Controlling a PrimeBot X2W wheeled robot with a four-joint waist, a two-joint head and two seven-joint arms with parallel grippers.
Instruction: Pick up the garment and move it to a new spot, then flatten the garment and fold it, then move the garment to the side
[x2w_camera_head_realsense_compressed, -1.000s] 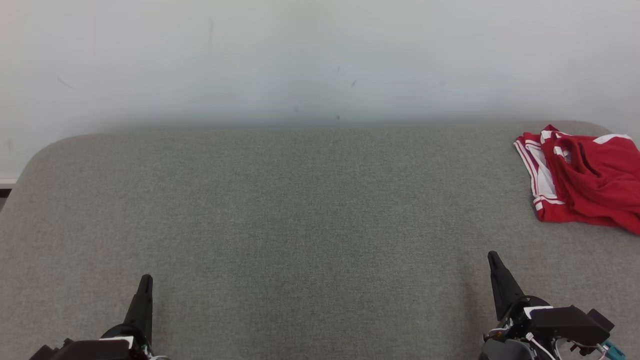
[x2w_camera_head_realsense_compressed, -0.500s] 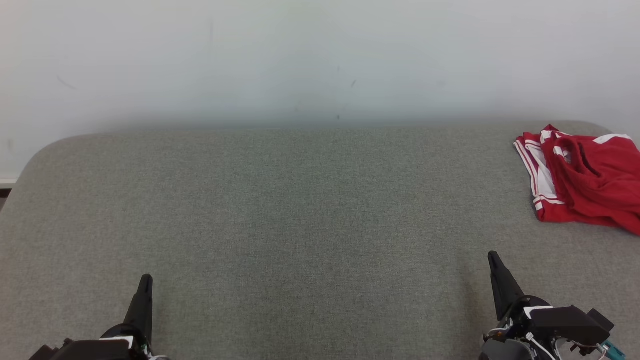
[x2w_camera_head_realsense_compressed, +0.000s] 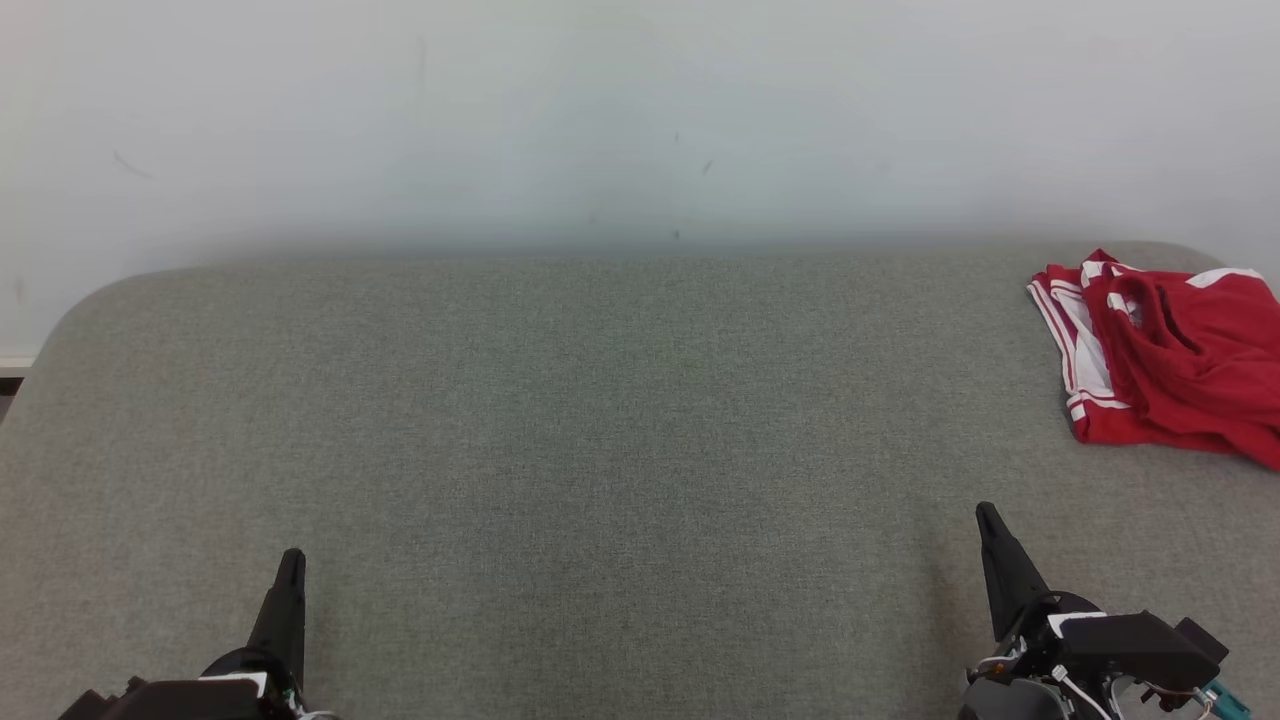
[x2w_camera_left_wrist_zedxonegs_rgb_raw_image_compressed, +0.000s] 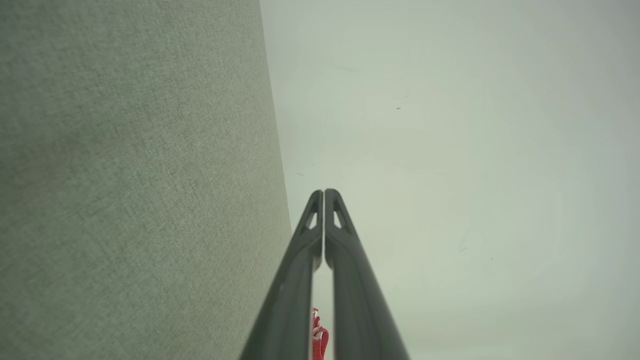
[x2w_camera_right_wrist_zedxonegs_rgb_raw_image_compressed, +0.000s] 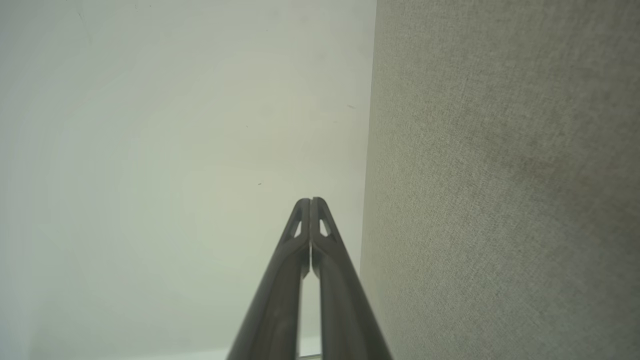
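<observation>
Red garment (x2w_camera_head_realsense_compressed: 1170, 370), far right on the grey fabric surface (x2w_camera_head_realsense_compressed: 600, 420), runs off the head view's edge. Wrist views show left gripper (x2w_camera_left_wrist_zedxonegs_rgb_raw_image_compressed: 324, 192) and right gripper (x2w_camera_right_wrist_zedxonegs_rgb_raw_image_compressed: 310, 201) clenched, empty.

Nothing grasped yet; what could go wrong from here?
1. The garment lies crumpled at the far right, cut off by the head view's edge: a grasp may be badly aimed or catch one layer only.
2. The right gripper is shut; reaching so would likely just push it.
</observation>
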